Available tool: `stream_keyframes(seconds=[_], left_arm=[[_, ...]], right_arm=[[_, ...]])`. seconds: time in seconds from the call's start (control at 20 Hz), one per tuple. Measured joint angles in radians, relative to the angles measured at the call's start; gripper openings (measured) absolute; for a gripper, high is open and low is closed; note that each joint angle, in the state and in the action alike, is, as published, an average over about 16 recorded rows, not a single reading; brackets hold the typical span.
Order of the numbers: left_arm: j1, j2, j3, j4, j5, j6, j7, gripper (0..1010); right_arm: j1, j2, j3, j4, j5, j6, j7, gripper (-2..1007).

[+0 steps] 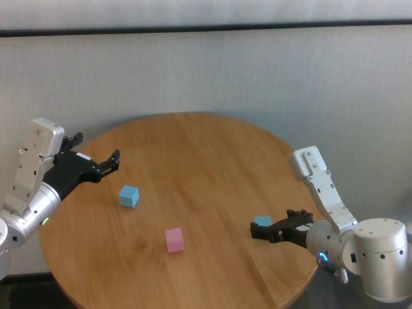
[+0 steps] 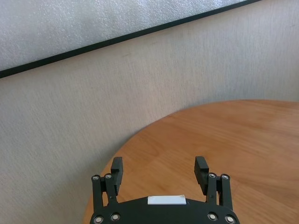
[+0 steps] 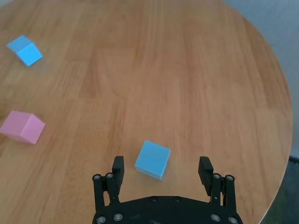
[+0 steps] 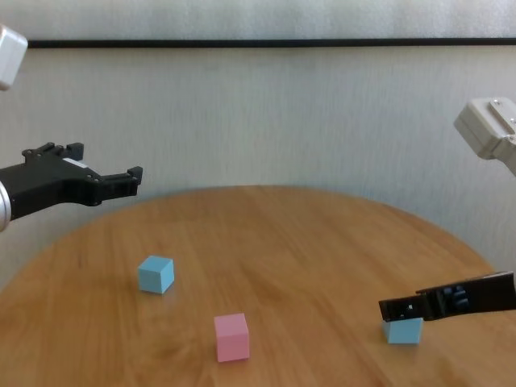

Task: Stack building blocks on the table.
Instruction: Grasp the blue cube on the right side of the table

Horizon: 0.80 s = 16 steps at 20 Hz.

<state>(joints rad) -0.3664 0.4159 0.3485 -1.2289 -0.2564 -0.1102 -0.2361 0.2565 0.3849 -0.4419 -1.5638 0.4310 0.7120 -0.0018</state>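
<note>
A pink block [image 1: 174,239] lies at the front middle of the round wooden table [image 1: 212,161]. One light blue block [image 1: 129,196] lies to its left. A second light blue block [image 1: 262,221] lies at the front right. My right gripper [image 1: 257,230] is open and low over this block. In the right wrist view the block [image 3: 153,159] sits between the open fingers of the right gripper [image 3: 161,162], untouched. In the chest view the fingers [image 4: 395,308] hover just above the block [image 4: 402,330]. My left gripper [image 1: 98,147] is open and empty, raised over the table's left edge.
A pale wall with a dark rail [image 2: 140,32] runs behind the table. The table edge [image 1: 302,283] is close to the right block. The pink block [image 3: 22,127] and the other blue block [image 3: 24,50] lie well apart from the right gripper.
</note>
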Motion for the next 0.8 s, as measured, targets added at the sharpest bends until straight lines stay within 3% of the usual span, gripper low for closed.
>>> stream_keyframes(seconds=[0.3, 0.8], left_arm=[[0.000, 0.000, 0.001, 0.000, 0.000, 0.000, 0.000, 1002], [-0.001, 0.000, 0.001, 0.001, 0.000, 0.000, -0.001, 1002]], right_arm=[[0.004, -0.046, 0.031, 0.018, 0.005, 0.042, -0.030, 1005], [0.022, -0.085, 0.043, 0.053, -0.018, 0.061, -0.043, 1005]])
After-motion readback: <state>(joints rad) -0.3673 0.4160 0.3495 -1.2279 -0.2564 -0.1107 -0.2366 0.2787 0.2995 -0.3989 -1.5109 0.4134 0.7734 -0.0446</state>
